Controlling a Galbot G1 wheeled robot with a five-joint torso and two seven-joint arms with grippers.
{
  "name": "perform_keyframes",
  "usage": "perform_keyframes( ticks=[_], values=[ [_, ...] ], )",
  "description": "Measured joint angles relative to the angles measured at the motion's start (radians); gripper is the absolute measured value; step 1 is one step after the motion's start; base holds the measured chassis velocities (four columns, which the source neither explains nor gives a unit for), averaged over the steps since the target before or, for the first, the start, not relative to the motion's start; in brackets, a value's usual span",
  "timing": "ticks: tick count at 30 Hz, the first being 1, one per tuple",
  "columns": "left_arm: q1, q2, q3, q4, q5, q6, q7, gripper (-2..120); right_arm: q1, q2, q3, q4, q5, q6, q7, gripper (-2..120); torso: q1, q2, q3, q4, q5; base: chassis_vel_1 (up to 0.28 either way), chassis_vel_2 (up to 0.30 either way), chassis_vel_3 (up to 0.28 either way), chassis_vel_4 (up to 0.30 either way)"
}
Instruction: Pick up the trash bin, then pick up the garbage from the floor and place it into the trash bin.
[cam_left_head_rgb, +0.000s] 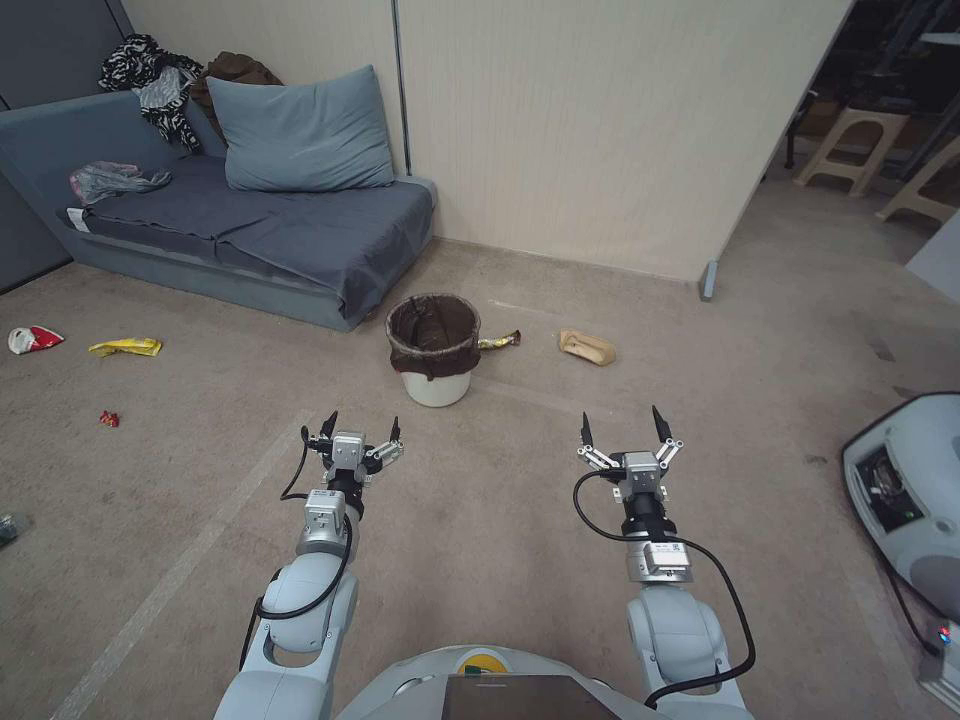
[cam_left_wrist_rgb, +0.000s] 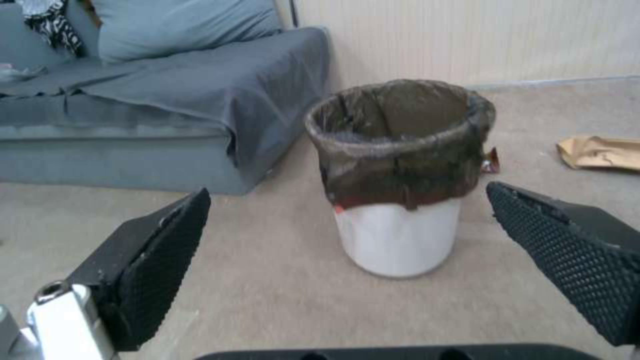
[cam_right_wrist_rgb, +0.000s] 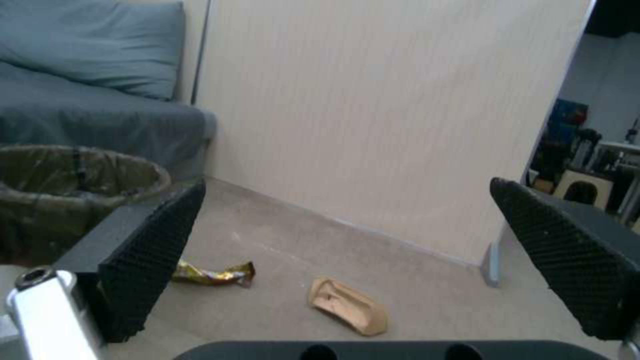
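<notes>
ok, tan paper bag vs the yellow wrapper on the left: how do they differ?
The tan paper bag lies to the right of the trash bin, near the partition wall; the yellow wrapper lies far to the left, in front of the sofa. The bag is dull tan and bulkier, partly puffed; the wrapper is bright yellow, thinner and flatter. Both are on the carpet, outside the bin, untouched, with the left gripper and right gripper open, well short of them.

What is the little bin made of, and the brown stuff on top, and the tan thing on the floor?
The trash bin looks like smooth white plastic, with an even, slightly glossy wall. Its liner seems thin dark brown plastic film: it wrinkles and folds over the rim. The tan thing is probably a paper bag, matte and creased flat.
</notes>
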Motion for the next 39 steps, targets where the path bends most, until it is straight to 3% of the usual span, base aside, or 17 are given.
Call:
perform_keyframes(
  ticks=[39],
  values=[
    [0.0, 0.006, 0.002, -0.002, 0.004, 0.003, -0.001, 100, 0.006, 0.0, 0.001, -0.011, 0.01, -0.007, 0.006, 100, 0.0, 0.0, 0.0, -0.0001, -0.0005, -0.192, 0.195, 0.197, -0.192]
  ],
)
